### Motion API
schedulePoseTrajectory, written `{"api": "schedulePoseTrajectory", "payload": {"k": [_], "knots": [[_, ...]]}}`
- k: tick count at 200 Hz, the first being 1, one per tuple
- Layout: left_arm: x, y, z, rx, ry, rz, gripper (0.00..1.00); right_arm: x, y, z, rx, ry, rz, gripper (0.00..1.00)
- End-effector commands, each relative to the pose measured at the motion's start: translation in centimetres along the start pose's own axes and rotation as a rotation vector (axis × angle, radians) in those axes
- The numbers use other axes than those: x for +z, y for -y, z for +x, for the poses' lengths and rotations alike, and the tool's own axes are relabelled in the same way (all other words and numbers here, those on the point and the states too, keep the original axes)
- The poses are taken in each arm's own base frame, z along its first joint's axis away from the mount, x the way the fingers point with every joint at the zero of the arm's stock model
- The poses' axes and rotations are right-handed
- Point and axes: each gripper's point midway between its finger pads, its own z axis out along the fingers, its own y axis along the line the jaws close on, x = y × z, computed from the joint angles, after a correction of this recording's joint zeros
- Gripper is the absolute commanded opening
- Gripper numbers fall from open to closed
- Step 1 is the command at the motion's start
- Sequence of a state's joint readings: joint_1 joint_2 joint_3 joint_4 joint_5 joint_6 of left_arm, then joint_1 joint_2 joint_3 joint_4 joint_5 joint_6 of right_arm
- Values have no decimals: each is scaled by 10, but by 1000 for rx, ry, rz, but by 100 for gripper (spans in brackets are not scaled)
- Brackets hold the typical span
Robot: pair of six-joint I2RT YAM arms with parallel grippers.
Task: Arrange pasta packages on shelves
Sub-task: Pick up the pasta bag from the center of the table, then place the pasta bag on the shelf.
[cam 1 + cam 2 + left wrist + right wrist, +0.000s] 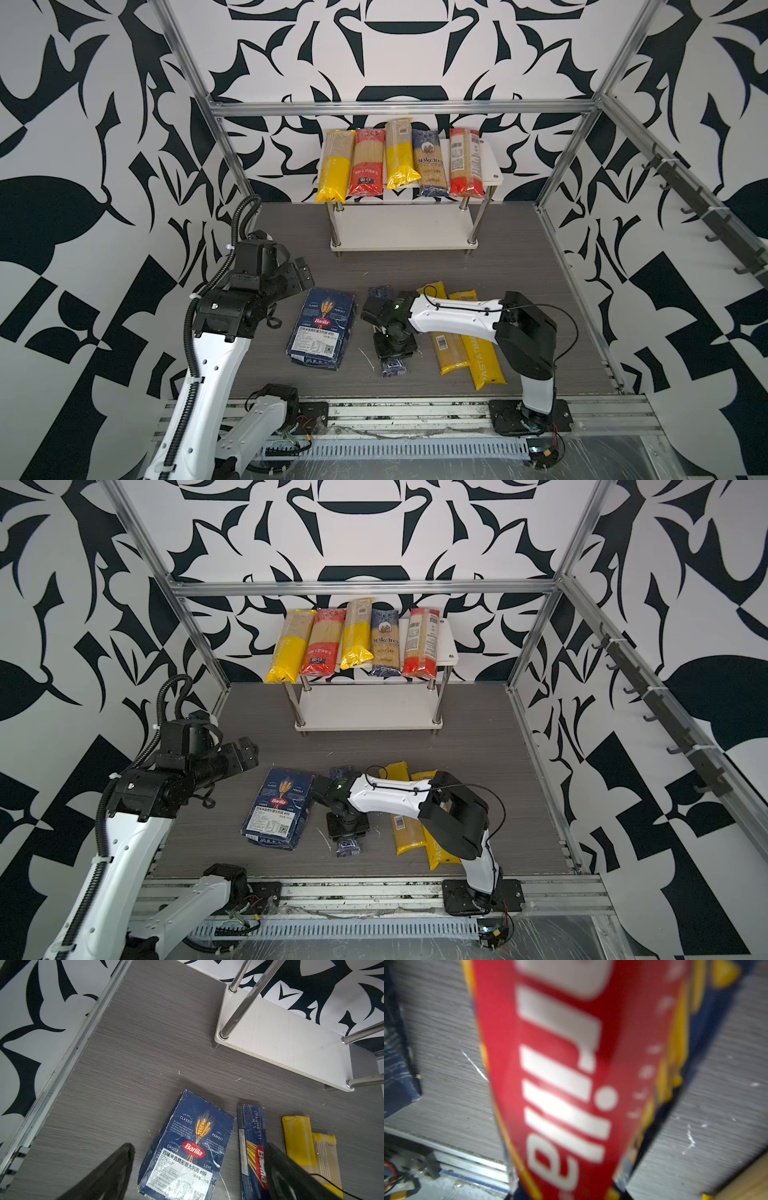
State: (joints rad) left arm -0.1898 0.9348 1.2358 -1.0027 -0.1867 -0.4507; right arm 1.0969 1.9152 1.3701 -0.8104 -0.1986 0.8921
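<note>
My right gripper (pixel 392 340) points down at the table's middle, shut on the slim blue Barilla box (pixel 379 291). The box's red logo (pixel 560 1064) fills the right wrist view between the jaws (pixel 569 1192). My left gripper (pixel 301 272) hangs open above the table, just left of the wide blue Barilla pack (pixel 322 328) (pixel 187 1147), with nothing in it. Two yellow spaghetti bags (pixel 451 353) (pixel 486 361) lie partly under the right arm. The shelves (pixel 492 166) stand at the back. Several yellow, red and blue bags (pixel 368 162) lie side by side on the top board. The lower board (pixel 403 232) is bare.
Aluminium frame bars (pixel 232 145) run along the table's sides and back. A metal rail (pixel 395 411) with both arm bases borders the front edge. A row of dark hooks (pixel 706 216) lines the right wall. The rack's chrome posts (pixel 241 1012) stand ahead of the left gripper.
</note>
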Motion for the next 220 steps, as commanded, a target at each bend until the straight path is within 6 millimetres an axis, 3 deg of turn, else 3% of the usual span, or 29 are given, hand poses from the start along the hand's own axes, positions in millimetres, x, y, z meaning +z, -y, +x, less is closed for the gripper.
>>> {"api": "schedulePoseTrajectory", "payload": {"k": [1, 72, 123, 173, 220], "knots": [[-2, 6, -13, 4, 30, 15, 99, -39, -12, -12, -10, 100, -101, 25], [13, 19, -32, -6, 42, 38, 100, -98, 12, -24, 37, 264, -194, 22], [20, 28, -45, -23, 59, 57, 100, -142, 52, -42, 87, 372, -238, 22], [24, 34, -57, -34, 75, 70, 100, -184, 105, -83, 82, 480, -159, 21], [21, 34, -70, -42, 117, 55, 100, -203, 145, -126, 43, 531, -49, 20]]}}
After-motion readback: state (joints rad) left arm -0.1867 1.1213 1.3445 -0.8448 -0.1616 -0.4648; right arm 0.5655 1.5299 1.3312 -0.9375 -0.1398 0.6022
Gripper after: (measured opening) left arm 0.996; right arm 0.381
